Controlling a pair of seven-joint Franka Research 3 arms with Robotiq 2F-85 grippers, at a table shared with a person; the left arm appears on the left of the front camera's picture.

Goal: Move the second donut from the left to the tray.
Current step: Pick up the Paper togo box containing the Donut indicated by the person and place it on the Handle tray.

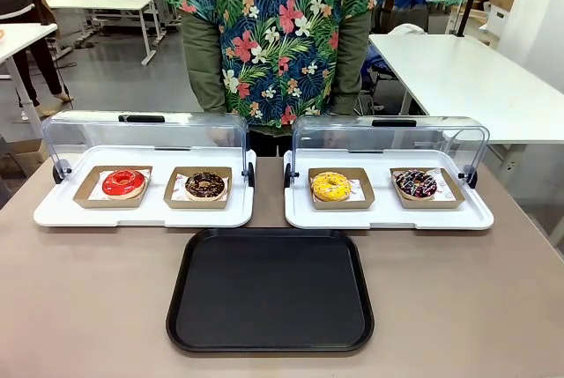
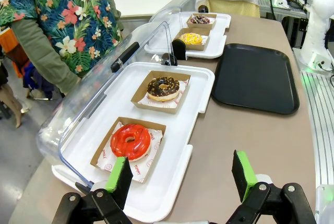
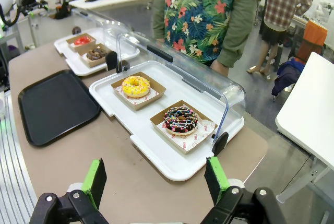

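The chocolate-iced donut (image 1: 206, 185) with pale sprinkles sits in its brown cardboard holder on the left white display tray (image 1: 141, 216), right of the red-iced donut (image 1: 122, 182). The left wrist view has it at mid-frame, chocolate donut (image 2: 163, 88); far off in the right wrist view, chocolate donut (image 3: 96, 54). The black tray (image 1: 270, 290) lies bare at the table's near middle, black tray (image 2: 255, 76), black tray (image 3: 55, 105). My left gripper (image 2: 182, 175) hangs open above the table's left end, nothing between its pads. My right gripper (image 3: 156, 179) is open over the right end.
The right white display tray (image 1: 388, 214) holds a yellow donut (image 1: 330, 187) and a dark donut with pink and white streaks (image 1: 415, 184). Both clear lids (image 1: 145, 136) stand raised at the back. A person in a floral shirt (image 1: 278, 25) stands at the far side.
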